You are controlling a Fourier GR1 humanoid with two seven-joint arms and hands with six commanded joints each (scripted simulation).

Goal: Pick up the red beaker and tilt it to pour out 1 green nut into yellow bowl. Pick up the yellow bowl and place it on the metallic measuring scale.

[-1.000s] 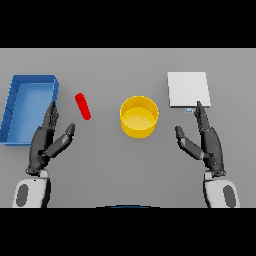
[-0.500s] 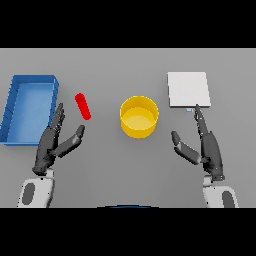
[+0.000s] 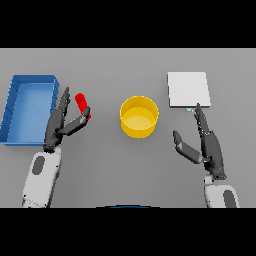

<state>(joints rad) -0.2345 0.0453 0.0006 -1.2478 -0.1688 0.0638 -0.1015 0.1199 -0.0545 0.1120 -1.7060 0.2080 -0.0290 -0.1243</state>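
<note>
The red beaker [image 3: 81, 102] stands upright on the grey table, left of centre, partly hidden behind my left hand [image 3: 56, 126]. That hand is open, its straight fingers just left of the beaker and its thumb reaching across in front of the beaker's lower end. The yellow bowl [image 3: 139, 116] stands in the middle of the table; no nut shows in it. The metallic measuring scale [image 3: 188, 89] is a flat pale square at the back right. My right hand [image 3: 208, 145] is open, below the scale and right of the bowl, touching neither.
A blue tray [image 3: 12, 103] sits at the far left, right beside my left hand.
My left hand has moved up and right to the red beaker, its thumb now overlapping the beaker's lower end. My right hand has hardly moved.
</note>
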